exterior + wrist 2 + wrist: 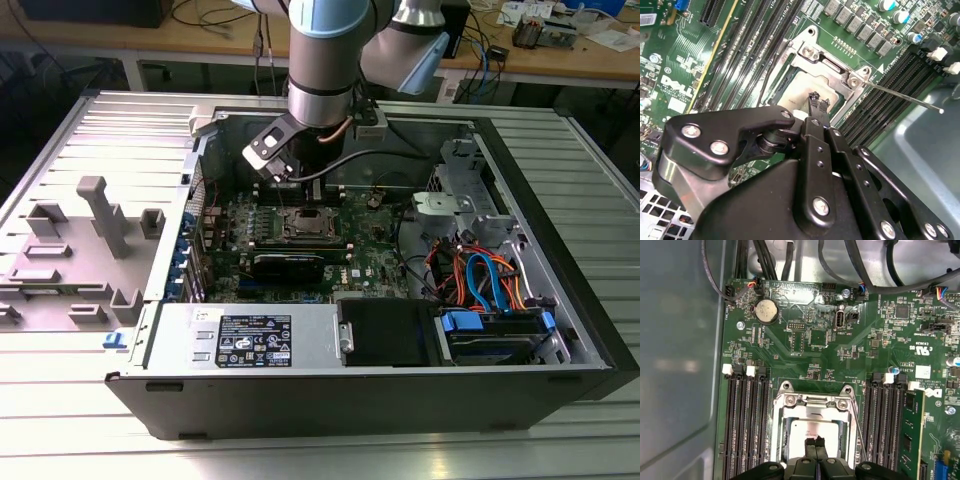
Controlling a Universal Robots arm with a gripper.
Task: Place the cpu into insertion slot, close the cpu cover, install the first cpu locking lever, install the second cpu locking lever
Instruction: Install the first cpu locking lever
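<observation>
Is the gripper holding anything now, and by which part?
Nothing, it seems: the gripper is shut with nothing between its tips, over the cpu inside the window of the cpu cover.

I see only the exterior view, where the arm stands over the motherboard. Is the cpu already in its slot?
Observer: Yes. In the first wrist view the cpu lies seated inside the window of the cpu cover.
Operator: How are the fingers of the gripper?
Observer: The gripper has its fingertips together, over the cpu's metal top. I cannot tell if they touch it.
Operator: Is any lever loose?
Observer: In the second wrist view one thin locking lever sticks out free, not latched down.
</observation>
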